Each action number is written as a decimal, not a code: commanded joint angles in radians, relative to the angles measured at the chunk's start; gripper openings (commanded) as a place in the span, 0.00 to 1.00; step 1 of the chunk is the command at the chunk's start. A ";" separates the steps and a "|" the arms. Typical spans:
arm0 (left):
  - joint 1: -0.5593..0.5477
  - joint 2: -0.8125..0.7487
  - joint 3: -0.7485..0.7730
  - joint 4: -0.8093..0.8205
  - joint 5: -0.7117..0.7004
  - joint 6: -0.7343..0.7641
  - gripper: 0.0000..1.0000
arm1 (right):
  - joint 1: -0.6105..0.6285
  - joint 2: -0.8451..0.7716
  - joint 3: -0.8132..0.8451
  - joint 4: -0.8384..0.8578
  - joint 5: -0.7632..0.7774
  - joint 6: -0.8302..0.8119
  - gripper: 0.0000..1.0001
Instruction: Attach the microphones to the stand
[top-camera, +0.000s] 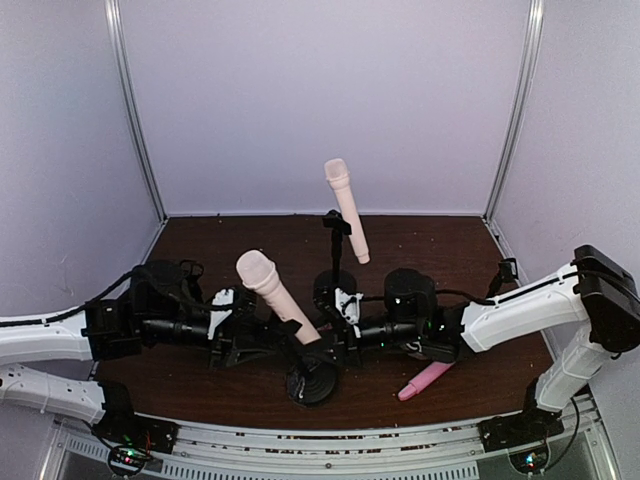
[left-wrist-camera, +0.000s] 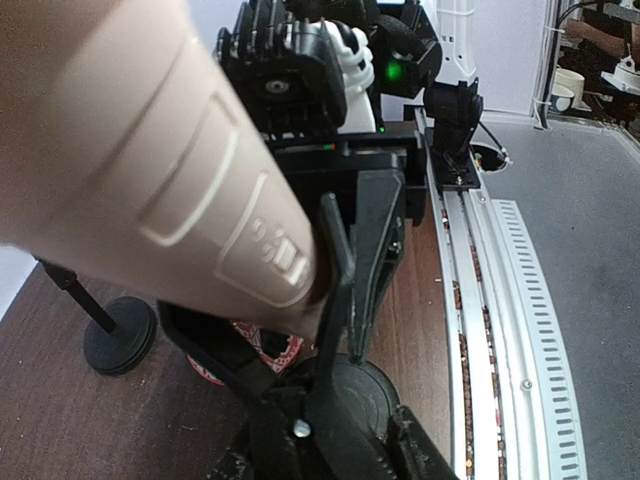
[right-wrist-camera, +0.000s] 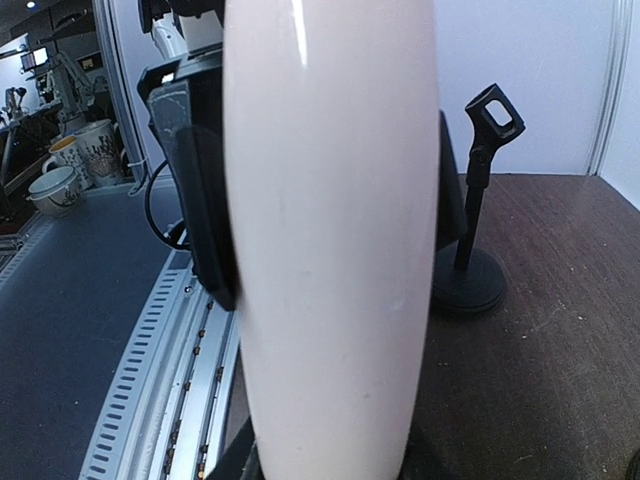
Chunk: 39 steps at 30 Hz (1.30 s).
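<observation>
Nothing looks clipped yet: your left pincer (top-camera: 265, 328) clamps the near cream microphone (top-camera: 272, 290), right pincer (right-wrist-camera: 330, 260) is at the same microphone (top-camera: 345, 205); pink microphone (top-camera: 427, 380) waits.

Cream mics (top-camera: 275, 290) x2, pink mic (top-camera: 425, 380) x1, stands (top-camera: 312, 383) x4.

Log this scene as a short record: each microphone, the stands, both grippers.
front stand: black round-based stand, near the table's front edge
near microphone: pale peach plastic microphone, tilted, lower end at that stand
rear microphone: second pale peach microphone, raised beside the rear black stand; seating unclear
pink microphone: bright pink plastic microphone, flat on the brown table, untouched
left gripper: at the tilted microphone; grip unclear
right gripper: at the tilted microphone; grip unclear
</observation>
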 joint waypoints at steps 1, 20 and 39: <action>-0.004 -0.017 0.016 0.177 -0.016 -0.027 0.32 | 0.031 0.030 0.034 -0.169 0.042 -0.102 0.01; -0.004 -0.103 0.009 0.108 -0.213 -0.136 0.73 | 0.032 0.021 0.041 -0.255 0.069 -0.146 0.00; -0.080 -0.282 -0.143 0.109 -0.336 -0.311 0.74 | 0.027 -0.094 0.013 -0.336 0.180 -0.127 0.02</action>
